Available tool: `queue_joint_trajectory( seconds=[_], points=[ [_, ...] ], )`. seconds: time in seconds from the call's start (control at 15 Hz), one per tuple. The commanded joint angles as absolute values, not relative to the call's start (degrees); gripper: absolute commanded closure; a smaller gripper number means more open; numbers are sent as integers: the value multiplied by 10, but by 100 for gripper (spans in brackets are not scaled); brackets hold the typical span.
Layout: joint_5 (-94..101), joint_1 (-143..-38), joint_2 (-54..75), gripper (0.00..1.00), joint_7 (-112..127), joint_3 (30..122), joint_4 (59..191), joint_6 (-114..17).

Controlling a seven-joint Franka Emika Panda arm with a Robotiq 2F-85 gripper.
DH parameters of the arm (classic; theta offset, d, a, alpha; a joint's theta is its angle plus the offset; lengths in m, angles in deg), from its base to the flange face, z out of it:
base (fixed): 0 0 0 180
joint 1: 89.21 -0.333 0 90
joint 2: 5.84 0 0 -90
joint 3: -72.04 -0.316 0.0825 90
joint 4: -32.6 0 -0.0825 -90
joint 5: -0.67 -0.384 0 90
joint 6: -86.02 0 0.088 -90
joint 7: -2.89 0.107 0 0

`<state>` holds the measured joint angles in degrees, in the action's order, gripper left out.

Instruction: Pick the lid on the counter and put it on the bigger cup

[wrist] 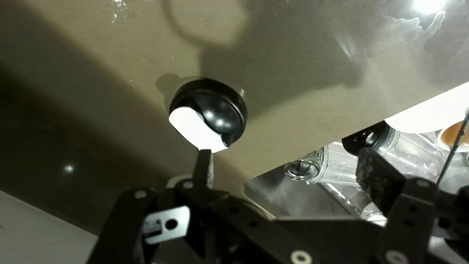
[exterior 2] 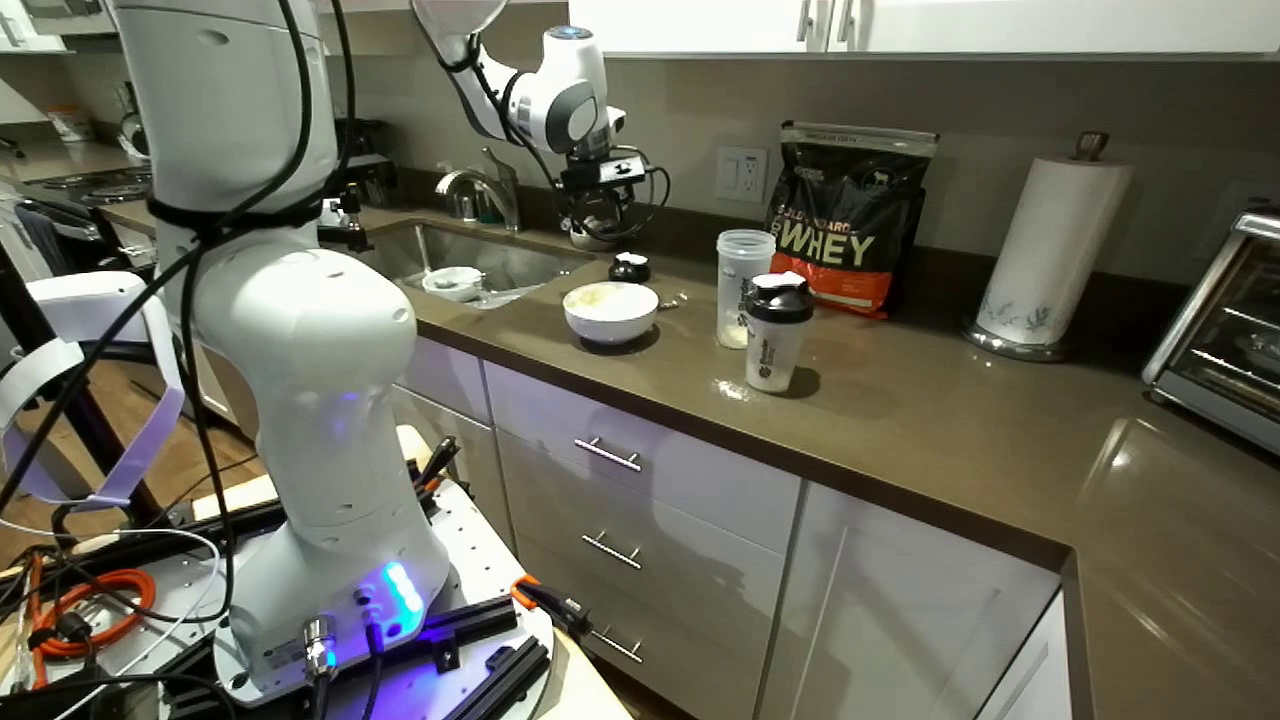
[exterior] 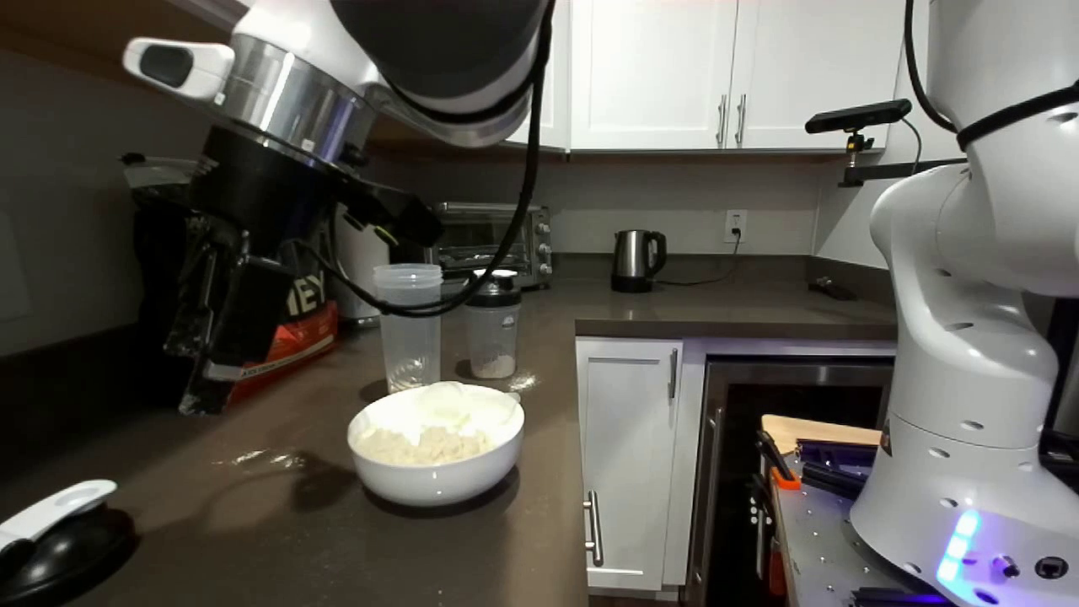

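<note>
The lid is round and black with a white flap strip. It lies on the dark grey counter (exterior: 320,548) at the lower left in an exterior view (exterior: 80,539). It also shows behind the white bowl (exterior 2: 629,268) and in the wrist view (wrist: 220,110). My gripper (exterior: 194,371) is open and empty above the counter. In the wrist view the gripper (wrist: 287,163) has its fingers wide apart, and the lid is just beyond the left fingertip, not between the fingers. The bigger cup (exterior: 411,333), tall, translucent and uncovered, stands upright behind the bowl; it also shows beside the whey bag (exterior 2: 742,285).
A white bowl (exterior: 434,480) with pale contents stands near the counter edge. A smaller cup with a black lid (exterior 2: 775,335) stands beside the bigger cup. A whey bag (exterior 2: 850,225) leans near the wall. The sink (exterior 2: 415,245) holds dishes; clear bottles (wrist: 337,165) show there.
</note>
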<state>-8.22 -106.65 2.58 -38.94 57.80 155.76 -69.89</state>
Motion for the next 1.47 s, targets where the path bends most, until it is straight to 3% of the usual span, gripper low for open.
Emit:
queue_joint_trajectory(
  seconds=[0.0,0.73,1.4],
  points=[
    [-59,-1043,61,0,-412,554,1525,-697],
    [-33,-1028,89,0,-405,539,1505,-698],
    [1,-1009,169,0,-444,530,1407,-683]
  ],
)
